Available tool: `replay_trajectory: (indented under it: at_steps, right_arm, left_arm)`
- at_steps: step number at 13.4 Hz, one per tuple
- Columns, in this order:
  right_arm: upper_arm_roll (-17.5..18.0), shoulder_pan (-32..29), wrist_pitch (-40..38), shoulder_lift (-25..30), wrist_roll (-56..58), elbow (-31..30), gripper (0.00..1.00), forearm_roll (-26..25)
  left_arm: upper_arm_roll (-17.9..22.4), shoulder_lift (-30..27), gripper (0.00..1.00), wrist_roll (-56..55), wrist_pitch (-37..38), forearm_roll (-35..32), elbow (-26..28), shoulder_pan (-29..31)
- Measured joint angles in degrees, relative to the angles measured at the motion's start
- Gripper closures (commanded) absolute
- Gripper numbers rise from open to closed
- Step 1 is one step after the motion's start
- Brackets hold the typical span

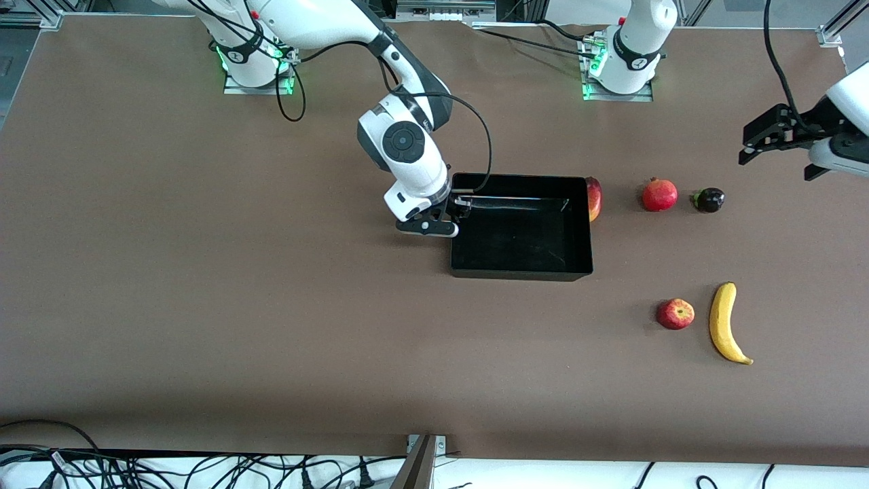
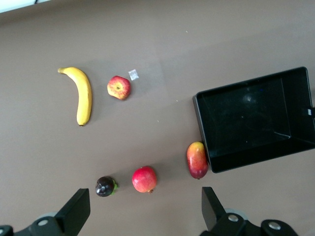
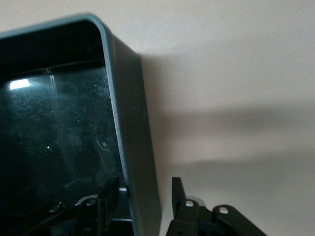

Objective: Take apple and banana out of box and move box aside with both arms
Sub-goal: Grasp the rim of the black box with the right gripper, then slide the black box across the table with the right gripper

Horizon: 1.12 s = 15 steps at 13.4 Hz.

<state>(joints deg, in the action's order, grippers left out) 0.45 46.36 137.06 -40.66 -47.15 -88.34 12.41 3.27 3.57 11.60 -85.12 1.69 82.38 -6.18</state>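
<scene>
The black box (image 1: 521,274) lies mid-table, open side up. My right gripper (image 1: 453,212) is down at its end wall on the right arm's side. In the right wrist view the gripper (image 3: 145,183) straddles that wall (image 3: 130,123), one finger inside and one outside. The outer finger (image 3: 177,189) stands a little off the wall, so the gripper is open. The red apple (image 1: 675,314) and the yellow banana (image 1: 725,322) lie side by side toward the left arm's end, nearer the front camera than the box. My left gripper (image 1: 747,146) hangs open and empty over that end; its view shows the apple (image 2: 118,87), the banana (image 2: 84,94) and the box (image 2: 256,158).
A red-yellow oval fruit (image 1: 593,198) rests against the box's wall on the left arm's side. A pomegranate (image 1: 659,194) and a small dark purple fruit (image 1: 708,200) lie in a row beside it. A small white scrap (image 2: 133,74) lies next to the apple.
</scene>
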Motion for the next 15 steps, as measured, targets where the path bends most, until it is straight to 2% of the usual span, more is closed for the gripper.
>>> replay_trajectory:
  at_steps: [3, 10, 12, 15]
  right_arm:
    - [-0.01, 0.48, 0.88, -0.72, -0.3, 0.1, 1.0, -0.34]
    - [-1.24, 0.49, -1.83, -0.45, -0.08, 0.88, 1.0, -1.48]
    - [-3.13, 0.47, -6.22, 0.51, 2.35, 1.51, 1.0, -1.58]
    - [-8.83, 0.34, -16.89, 5.12, 8.35, 2.27, 1.0, -1.63]
  left_arm:
    - [0.0, -0.66, 0.0, -1.77, 0.51, -0.01, 3.74, -0.97]
    - [0.46, -4.62, 0.0, -7.13, -0.43, -0.01, 6.36, -0.93]
    - [0.51, -4.64, 0.0, -8.82, -0.43, -0.01, 6.4, -0.69]
    - [0.52, -4.64, 0.0, -10.78, -0.47, -0.01, 6.53, -0.57]
